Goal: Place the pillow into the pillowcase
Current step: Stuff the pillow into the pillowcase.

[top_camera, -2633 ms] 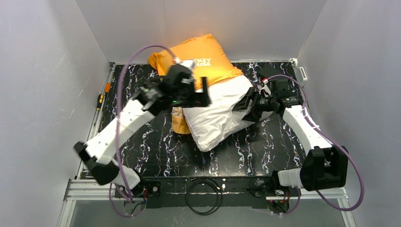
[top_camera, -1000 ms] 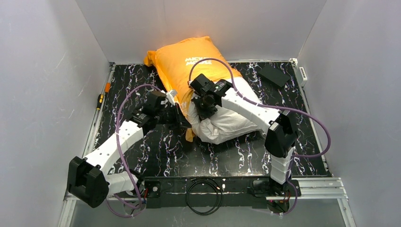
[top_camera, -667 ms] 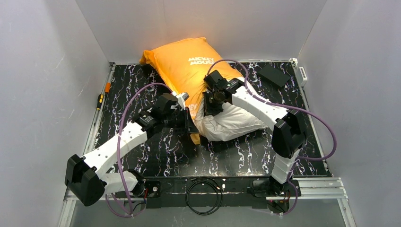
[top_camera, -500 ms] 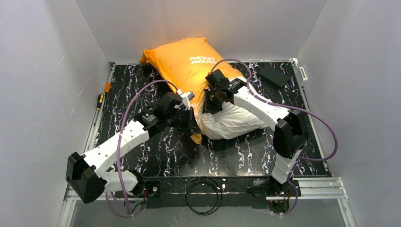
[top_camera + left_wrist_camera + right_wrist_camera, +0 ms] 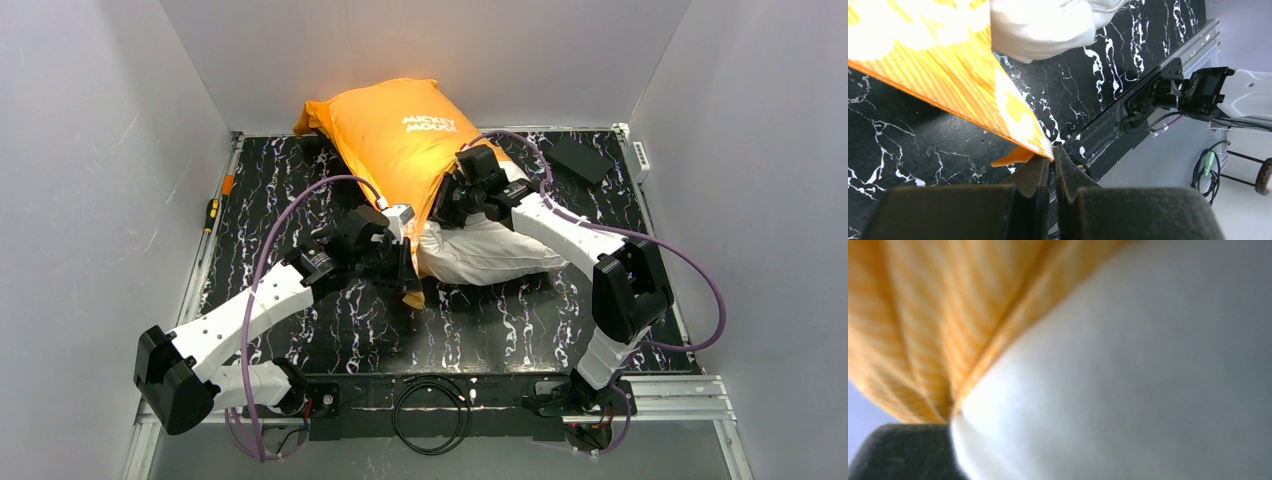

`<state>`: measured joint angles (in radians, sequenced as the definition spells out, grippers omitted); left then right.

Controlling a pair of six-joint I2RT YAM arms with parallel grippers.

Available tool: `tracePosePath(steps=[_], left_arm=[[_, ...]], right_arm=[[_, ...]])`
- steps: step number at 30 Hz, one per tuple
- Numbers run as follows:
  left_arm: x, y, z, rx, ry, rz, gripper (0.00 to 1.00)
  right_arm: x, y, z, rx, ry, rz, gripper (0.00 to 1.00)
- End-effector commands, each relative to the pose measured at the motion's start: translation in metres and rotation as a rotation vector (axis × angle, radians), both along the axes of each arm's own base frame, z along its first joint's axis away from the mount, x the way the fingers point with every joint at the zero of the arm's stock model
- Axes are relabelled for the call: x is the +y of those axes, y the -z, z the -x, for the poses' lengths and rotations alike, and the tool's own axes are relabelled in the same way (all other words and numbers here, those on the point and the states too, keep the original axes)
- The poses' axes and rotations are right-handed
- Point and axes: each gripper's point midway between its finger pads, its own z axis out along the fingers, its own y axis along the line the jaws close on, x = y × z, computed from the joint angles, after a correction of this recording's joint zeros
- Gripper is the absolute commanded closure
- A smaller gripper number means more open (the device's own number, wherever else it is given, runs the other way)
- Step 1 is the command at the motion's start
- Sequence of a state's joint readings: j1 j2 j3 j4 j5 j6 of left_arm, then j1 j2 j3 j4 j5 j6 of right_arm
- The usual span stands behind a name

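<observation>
Lying on the far middle of the table (image 5: 270, 170), the case (image 5: 395, 135) covers the pillow's far part; the pillow (image 5: 490, 255) sticks out of its mouth toward the near right. Left gripper (image 5: 405, 278) sits at the case's near corner, right gripper (image 5: 447, 200) at the mouth edge.

Left wrist: left gripper (image 5: 1052, 150) clenched on the orange corner of the case (image 5: 948, 70); pillow (image 5: 1043, 25) beyond.

Right wrist: blurred close-up, case (image 5: 918, 315) meeting pillow (image 5: 1148, 365). Jaws clenched; cannot tell what they pinch.
</observation>
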<state>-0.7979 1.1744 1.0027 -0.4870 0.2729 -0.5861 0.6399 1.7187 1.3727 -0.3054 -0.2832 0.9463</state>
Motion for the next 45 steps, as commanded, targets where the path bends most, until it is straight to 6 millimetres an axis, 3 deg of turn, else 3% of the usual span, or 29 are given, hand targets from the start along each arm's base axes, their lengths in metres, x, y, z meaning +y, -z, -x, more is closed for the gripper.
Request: tracePosePath(steps=[1, 4, 6, 8, 12, 16, 19, 22, 24, 27, 30, 33, 36, 39, 42, 45], left_arm=[[-0.018, -0.042, 0.114, 0.293, 0.406, 0.175, 1.00], [-0.026, -0.054, 0.111, 0.268, 0.424, 0.222, 1.00], [-0.024, -0.048, 0.110, 0.269, 0.403, 0.210, 1.00], [-0.021, -0.037, 0.107, 0.273, 0.368, 0.181, 1.00], [-0.002, -0.022, 0.095, 0.227, 0.261, 0.064, 1.00], [0.039, -0.010, 0.071, 0.114, 0.080, -0.128, 1.00], [0.065, -0.014, 0.057, 0.030, -0.021, -0.214, 0.80], [0.077, -0.021, 0.050, -0.017, -0.070, -0.231, 0.42], [0.079, -0.026, 0.048, -0.024, -0.087, -0.216, 0.26], [0.075, -0.037, 0.046, -0.021, -0.109, -0.174, 0.16], [0.068, -0.055, 0.041, -0.021, -0.141, -0.114, 0.11], [0.059, -0.074, 0.034, -0.008, -0.169, -0.037, 0.09], [0.053, -0.095, 0.025, 0.007, -0.190, 0.044, 0.07], [0.049, -0.113, 0.018, 0.016, -0.195, 0.094, 0.06], [0.045, -0.122, 0.013, 0.017, -0.180, 0.095, 0.07], [0.040, -0.125, 0.012, 0.029, -0.157, 0.084, 0.08]], right_arm=[[0.012, -0.142, -0.110, -0.447, 0.229, -0.474, 0.99], [0.015, -0.112, -0.101, -0.425, 0.172, -0.397, 0.99], [0.007, -0.087, -0.092, -0.404, 0.159, -0.310, 0.99], [0.000, -0.078, -0.079, -0.394, 0.130, -0.268, 0.99], [-0.020, -0.070, -0.043, -0.369, 0.007, -0.101, 0.56], [-0.064, -0.074, -0.011, -0.345, 0.007, 0.074, 0.25], [-0.097, -0.077, 0.013, -0.308, 0.004, 0.174, 0.12], [-0.125, -0.089, 0.026, -0.323, 0.025, 0.233, 0.04], [-0.144, -0.098, 0.025, -0.343, 0.060, 0.266, 0.02], [-0.182, -0.092, 0.010, -0.326, 0.127, 0.336, 0.02], [-0.219, -0.067, -0.015, -0.274, 0.198, 0.394, 0.02], [-0.236, -0.033, -0.035, -0.194, 0.202, 0.405, 0.02], [-0.219, -0.006, -0.030, -0.098, 0.069, 0.349, 0.02], [-0.177, 0.003, 0.002, -0.032, -0.065, 0.184, 0.04], [-0.116, -0.001, 0.055, 0.026, -0.222, 0.067, 0.04], [-0.038, -0.028, 0.111, 0.061, -0.346, -0.150, 0.03]])
